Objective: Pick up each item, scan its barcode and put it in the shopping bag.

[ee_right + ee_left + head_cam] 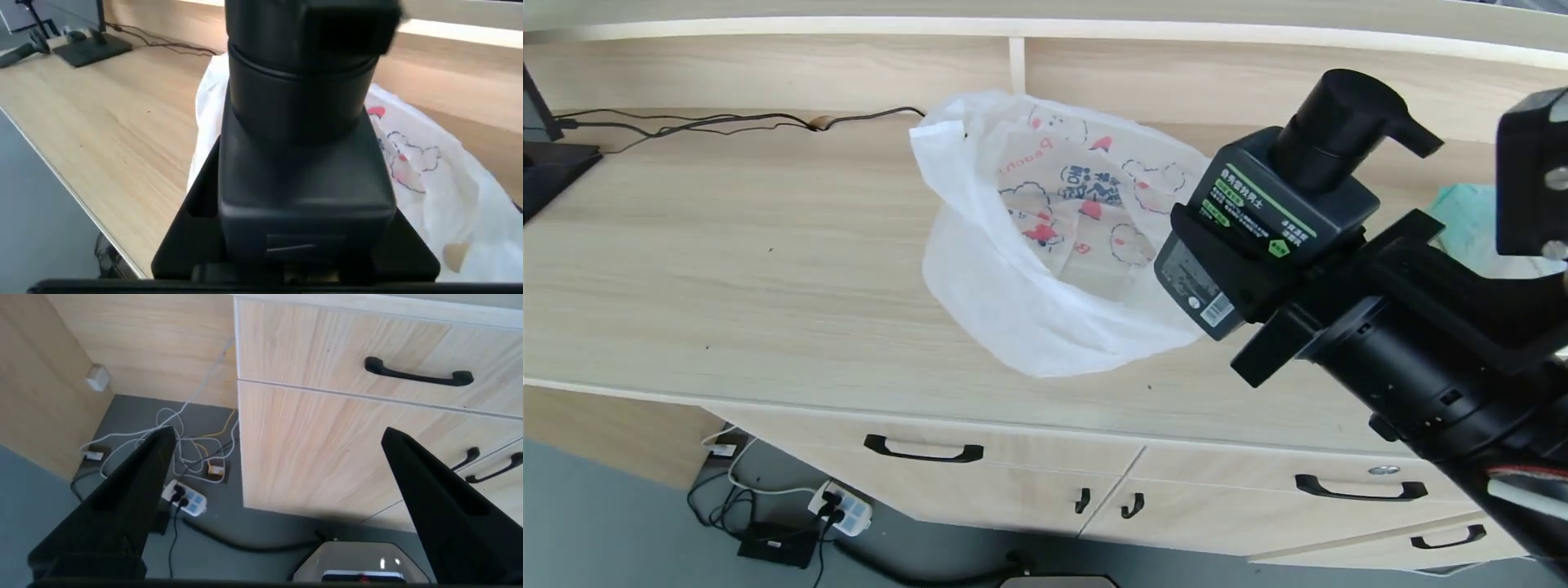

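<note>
1. Head view: our right tool (pixel 1282 273) is clenched on the bottle (pixel 1262 216), held tilted off the worktop (pixel 727 269) at the right side of the bag (pixel 1013 269).
2. We see a dark, squarish bottle with a black pump head, a green-and-white label and a barcode (pixel 1217 309) near its base.
3. Our left tool (pixel 282 514) is spread apart, gripping nothing, facing the drawers (pixel 343 400).

From the head: looks down on the tabletop (pixel 727 269) and shopping bag (pixel 1005 310). From the right wrist: sits close behind the bottle (pixel 302 180), sees that same shopping bag and tabletop. From the left wrist: faces drawers (pixel 327 449) and floor (pixel 33 475).
</note>
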